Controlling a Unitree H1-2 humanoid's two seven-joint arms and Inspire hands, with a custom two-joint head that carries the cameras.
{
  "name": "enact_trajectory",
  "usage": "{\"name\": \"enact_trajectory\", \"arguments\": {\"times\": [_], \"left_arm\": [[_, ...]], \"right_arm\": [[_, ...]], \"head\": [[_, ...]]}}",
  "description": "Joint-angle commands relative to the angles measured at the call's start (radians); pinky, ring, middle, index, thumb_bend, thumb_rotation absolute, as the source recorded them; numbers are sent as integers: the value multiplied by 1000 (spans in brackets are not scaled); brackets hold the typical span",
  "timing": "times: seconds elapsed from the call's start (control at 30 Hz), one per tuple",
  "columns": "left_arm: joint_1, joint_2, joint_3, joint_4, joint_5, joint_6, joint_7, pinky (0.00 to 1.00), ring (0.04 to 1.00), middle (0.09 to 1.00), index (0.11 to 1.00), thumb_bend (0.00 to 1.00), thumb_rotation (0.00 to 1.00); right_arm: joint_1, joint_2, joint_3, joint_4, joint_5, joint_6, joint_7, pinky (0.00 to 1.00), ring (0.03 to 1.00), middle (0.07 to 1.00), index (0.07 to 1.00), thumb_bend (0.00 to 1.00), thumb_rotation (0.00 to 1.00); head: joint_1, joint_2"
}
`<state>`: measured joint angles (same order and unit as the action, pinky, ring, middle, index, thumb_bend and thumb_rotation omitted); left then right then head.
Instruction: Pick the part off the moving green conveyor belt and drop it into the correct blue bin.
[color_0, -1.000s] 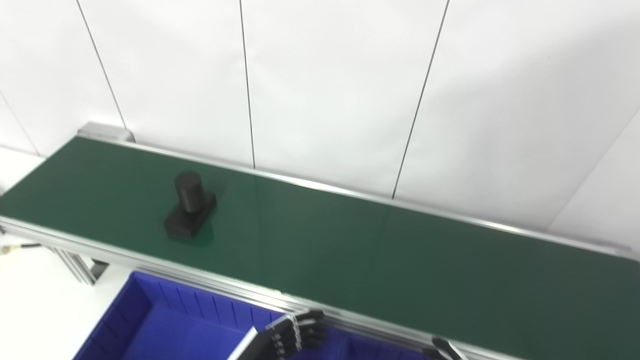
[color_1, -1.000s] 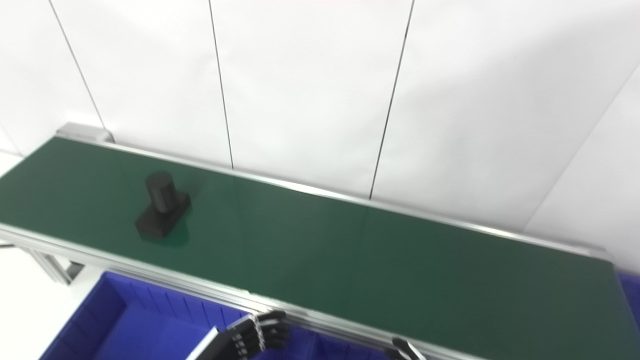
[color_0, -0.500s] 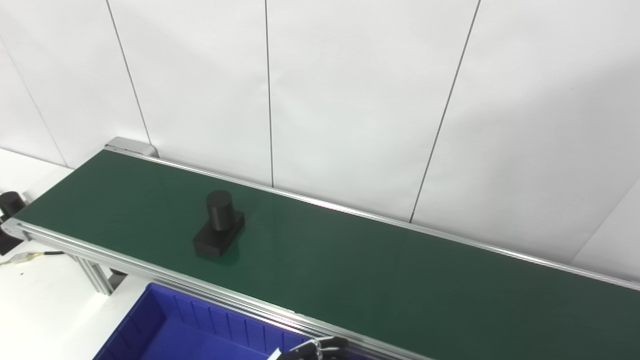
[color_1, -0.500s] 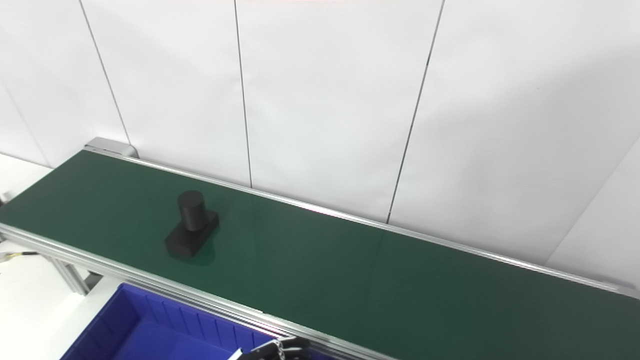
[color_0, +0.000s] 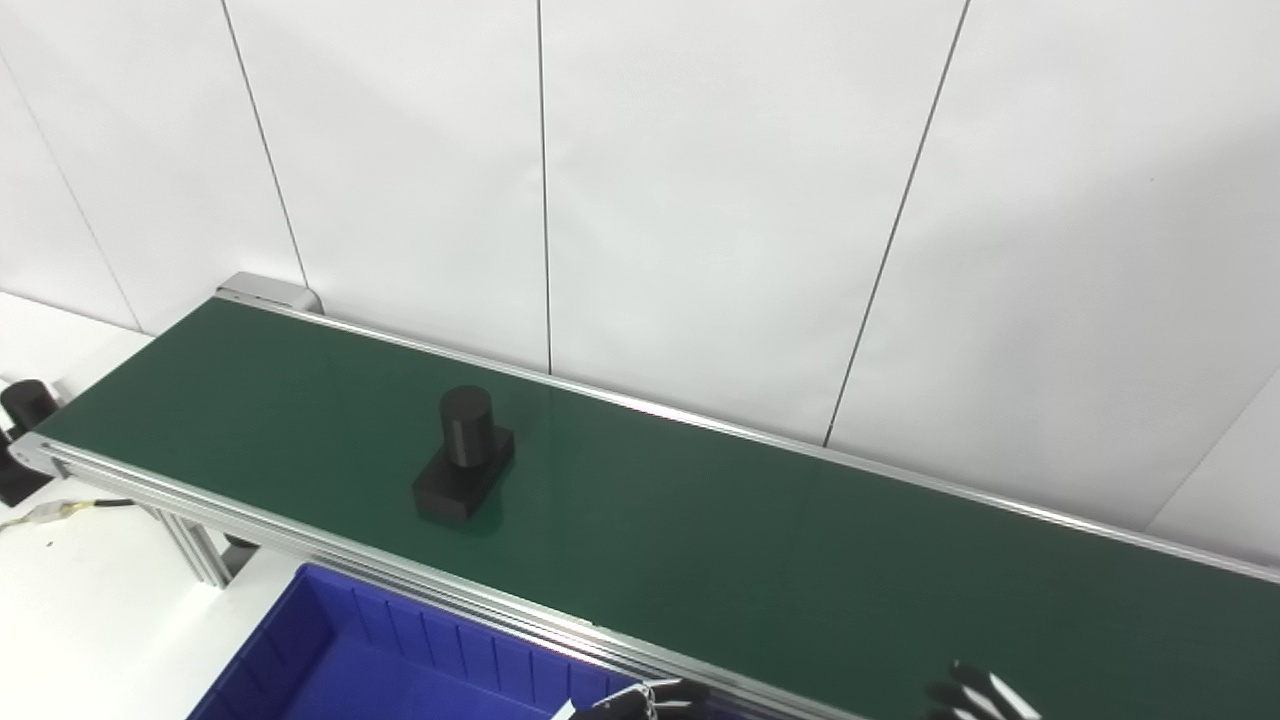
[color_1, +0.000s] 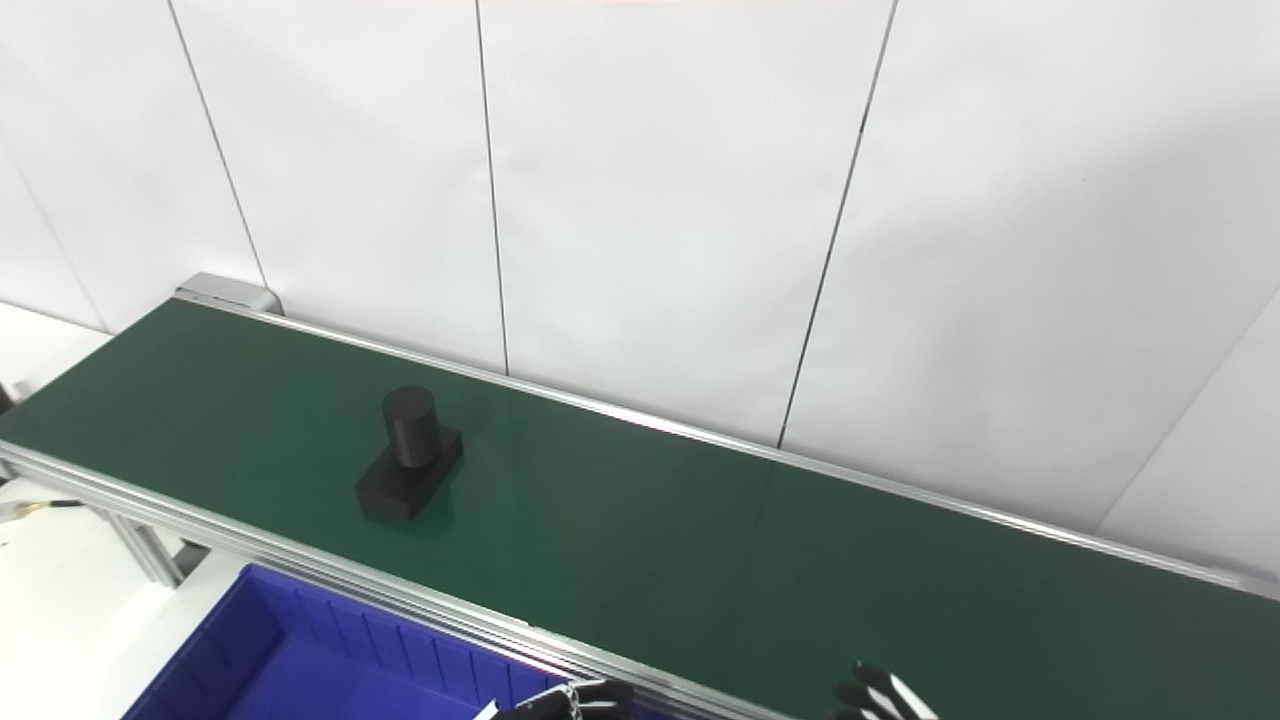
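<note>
White wall panels behind, split by thin dark lines. Below them, green belt (color_0: 700, 520) running long and slanted from far left to near right, with a silver rail on each side.

Far left: white table (color_0: 80, 600) with a thin wire and a small black thing at the edge, too cut off to name.

Next, on the left part of the belt: black part (color_0: 462, 470), a round post standing up on a flat block. Sitting alone, well apart from both hands. Not picked up yet.

Below the belt, at the bottom left: blue bin (color_0: 400, 670) with ribbed walls. Nothing seen inside, but only one corner showing, rest cut off. No other bin in sight, so no way to say which bin is the right one.

Bottom middle: left hand (color_0: 645, 697), just dark fingertips peeking over the bottom edge, near the front rail. Looks curled and holding nothing, but cannot tell open or closed for sure.

Bottom right: right hand (color_0: 975, 690), only a few dark fingertips with pale streaks, spread apart a bit, over the near side of the belt. Holding nothing that shows. Rest of it hidden below the edge.

Task barely begun, by the look of it: reach, grab, carry and drop all left to do.
</note>
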<state>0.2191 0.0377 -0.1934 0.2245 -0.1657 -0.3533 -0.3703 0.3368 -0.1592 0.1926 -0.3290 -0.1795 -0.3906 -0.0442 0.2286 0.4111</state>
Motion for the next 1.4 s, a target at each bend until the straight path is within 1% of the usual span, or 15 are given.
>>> {"name": "enact_trajectory", "arguments": {"times": [0.0, 0.07, 0.2, 0.4, 0.47, 0.5, 0.6, 0.73, 0.8, 0.87, 0.97, 1.07, 1.13, 1.23, 1.37], "left_arm": [[-21, -1, -1, -14, -9, -40, -11, 739, 755, 760, 794, 1000, 363], [-23, 0, 1, -13, -11, -39, -12, 739, 755, 759, 794, 1000, 362], [-26, 6, 3, -11, -13, -41, -15, 737, 755, 762, 797, 1000, 360], [-31, 13, 6, -6, -15, -41, -19, 744, 758, 765, 801, 1000, 362], [-32, 16, 5, -11, -14, -40, -19, 741, 754, 764, 805, 1000, 366], [-32, 17, 5, -13, -13, -40, -19, 740, 754, 764, 806, 1000, 367], [-33, 19, 4, -14, -16, -41, -19, 740, 753, 764, 804, 1000, 366], [-34, 20, 3, -15, -14, -43, -20, 750, 760, 770, 803, 1000, 364], [-34, 21, 4, -17, -15, -40, -20, 751, 762, 771, 804, 1000, 365], [-34, 22, 5, -18, -15, -40, -21, 751, 759, 769, 802, 1000, 360], [-37, 24, 6, -15, -19, -39, -25, 749, 757, 766, 803, 1000, 357], [-41, 25, 8, -9, -21, -41, -28, 752, 761, 769, 804, 1000, 350], [-44, 25, 10, -7, -17, -42, -28, 750, 759, 767, 803, 1000, 351], [-50, 24, 13, 3, -21, -44, -31, 751, 758, 766, 803, 1000, 347], [-58, 24, 14, 17, -26, -50, -39, 759, 761, 770, 802, 1000, 337]], "right_arm": [[-30, 7, -12, -73, -5, 18, 22, 533, 680, 755, 803, 557, 535], [-42, 12, -17, -98, -10, 40, 34, 532, 684, 757, 805, 552, 532], [-110, 2, -27, -166, -22, 131, 83, 556, 738, 785, 823, 568, 556], [-199, 18, -46, -172, -74, 219, 107, 595, 761, 824, 851, 616, 594], [-233, 21, -51, -152, -97, 252, 114, 591, 757, 826, 859, 671, 652], [-243, 22, -53, -143, -105, 263, 117, 592, 757, 826, 859, 675, 655], [-291, 24, -57, -78, -159, 270, 109, 599, 767, 840, 873, 682, 668], [-355, 34, -55, 18, -200, 242, 88, 585, 756, 828, 858, 627, 620], [-379, 43, -52, 43, -184, 264, 102, 609, 773, 838, 864, 626, 601], [-397, 50, -49, 60, -164, 280, 115, 661, 810, 853, 874, 609, 541], [-433, 50, -32, 84, -214, 303, 124, 692, 819, 855, 880, 579, 497], [-462, 51, -12, 89, -265, 337, 135, 692, 804, 854, 883, 572, 506], [-482, 53, -2, 104, -270, 346, 141, 699, 813, 858, 885, 579, 507], [-521, 62, 5, 154, -257, 341, 143, 704, 820, 862, 889, 592, 503], [-563, 76, 9, 229, -264, 332, 125, 706, 814, 850, 880, 618, 533]], "head": [[-6, -1], [-12, -1], [-33, 1], [-52, 10], [-64, 12], [-64, 12], [-73, 15], [-75, 16], [-77, 17], [-80, 18], [-89, 19], [-97, 19], [-103, 21], [-119, 21], [-130, 21]]}}
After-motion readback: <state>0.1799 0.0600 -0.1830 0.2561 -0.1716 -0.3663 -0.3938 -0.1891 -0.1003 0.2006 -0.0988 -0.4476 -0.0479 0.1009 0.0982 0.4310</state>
